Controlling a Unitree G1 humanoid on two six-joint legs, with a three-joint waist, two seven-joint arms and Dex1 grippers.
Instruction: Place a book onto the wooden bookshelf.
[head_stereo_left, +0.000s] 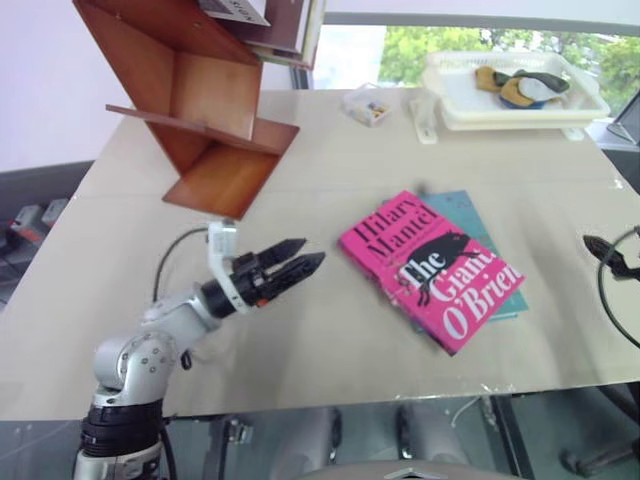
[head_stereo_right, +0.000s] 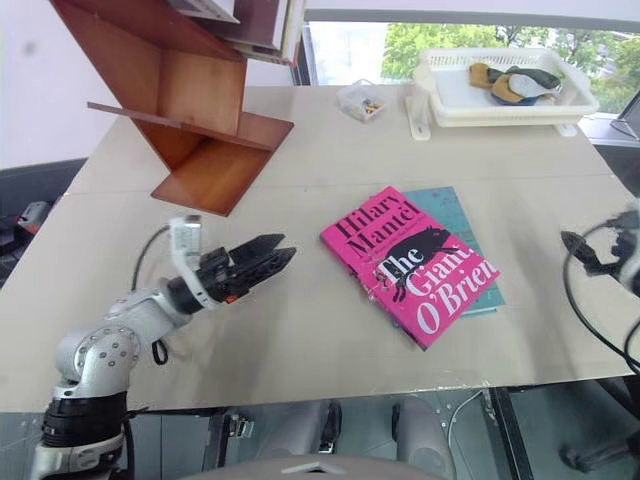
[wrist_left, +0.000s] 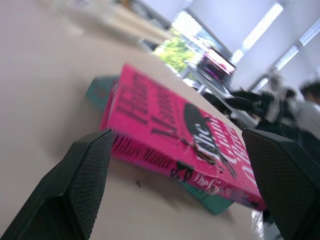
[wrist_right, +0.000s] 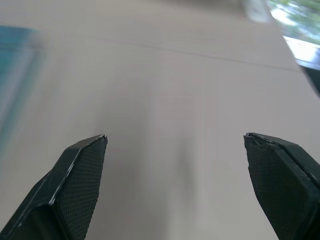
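The bright pink book (head_stereo_left: 430, 268) lies flat near the middle of the table, cover up, on top of a thinner teal book (head_stereo_left: 468, 213). The reddish-brown wooden bookshelf (head_stereo_left: 205, 95) stands tilted at the far left of the table, its compartments open. My left gripper (head_stereo_left: 312, 252) hovers low over the table just left of the book and points at it. It is open, and in the left wrist view the book's spine (wrist_left: 165, 160) shows between its fingers (wrist_left: 75, 185). My right gripper (wrist_right: 175, 136) is open over bare table, off the book's right side.
A white plastic tray (head_stereo_left: 440, 85) with a few small items stands at the far right, and a small clear box (head_stereo_left: 367, 105) sits left of it. A black cable (head_stereo_left: 610, 300) loops at the table's right edge. Books rest on the shelf's top (head_stereo_left: 235, 10).
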